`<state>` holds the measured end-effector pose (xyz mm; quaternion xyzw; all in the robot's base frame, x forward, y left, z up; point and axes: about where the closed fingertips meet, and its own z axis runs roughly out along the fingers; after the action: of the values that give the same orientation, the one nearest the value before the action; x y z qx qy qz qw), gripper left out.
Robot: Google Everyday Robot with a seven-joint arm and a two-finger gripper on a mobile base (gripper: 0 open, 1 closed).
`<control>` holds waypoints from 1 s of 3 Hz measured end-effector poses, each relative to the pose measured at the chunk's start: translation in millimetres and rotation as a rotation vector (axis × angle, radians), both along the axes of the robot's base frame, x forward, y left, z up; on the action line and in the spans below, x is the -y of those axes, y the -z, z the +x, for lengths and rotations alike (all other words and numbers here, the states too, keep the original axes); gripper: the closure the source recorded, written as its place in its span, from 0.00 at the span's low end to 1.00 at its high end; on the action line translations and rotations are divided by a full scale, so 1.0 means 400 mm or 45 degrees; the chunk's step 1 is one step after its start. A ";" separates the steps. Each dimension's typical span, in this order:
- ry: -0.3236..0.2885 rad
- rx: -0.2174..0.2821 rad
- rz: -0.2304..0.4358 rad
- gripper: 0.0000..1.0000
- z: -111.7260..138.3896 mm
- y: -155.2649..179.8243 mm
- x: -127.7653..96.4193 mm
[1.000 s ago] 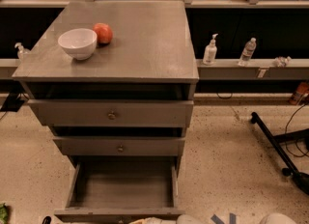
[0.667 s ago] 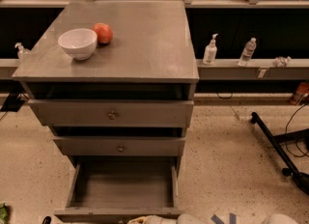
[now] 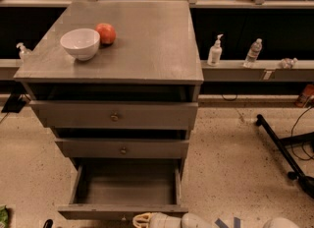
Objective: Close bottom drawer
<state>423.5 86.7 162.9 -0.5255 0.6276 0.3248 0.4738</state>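
Pincer (image 3: 146, 219) at the 6 o'clock edge of the view, pale and rounded, with its arm (image 3: 198, 220) running off toward 4 o'clock along the same edge. Whether the pincer is wide or narrow cannot be told.

Straight at 12 o'clock from the pincer, just beside it, is the front panel of the bottom drawer (image 3: 127, 188). The drawer is pulled well out, its plain boxy inside open to view. Its small knob (image 3: 122, 218) shows at 9 o'clock from the pincer, close by. Whether the pincer touches the panel cannot be told.

Farther toward 12 o'clock come the middle drawer (image 3: 147, 149) and then the top drawer (image 3: 157, 116), each standing slightly out with a dark gap above it.

The grey table (image 3: 152, 45) top carries a white bowl (image 3: 80, 42) toward 11 o'clock, and a red fruit (image 3: 105, 33) touching or just beside the bowl at its 2 o'clock.

Out at 1 o'clock, on a ledge behind, stand a pump bottle (image 3: 214, 51) and a clear bottle (image 3: 253, 51), near each other. A black stand (image 3: 282, 146) lies on the speckled floor (image 3: 225, 163) at 3 o'clock.
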 end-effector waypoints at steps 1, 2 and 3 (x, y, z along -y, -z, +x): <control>-0.010 -0.006 -0.015 1.00 0.052 0.013 -0.024; -0.010 -0.006 -0.015 1.00 0.052 0.013 -0.024; -0.032 0.001 0.013 1.00 0.053 0.037 -0.031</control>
<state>444.8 99.2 148.2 -0.5309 0.6191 0.3336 0.4728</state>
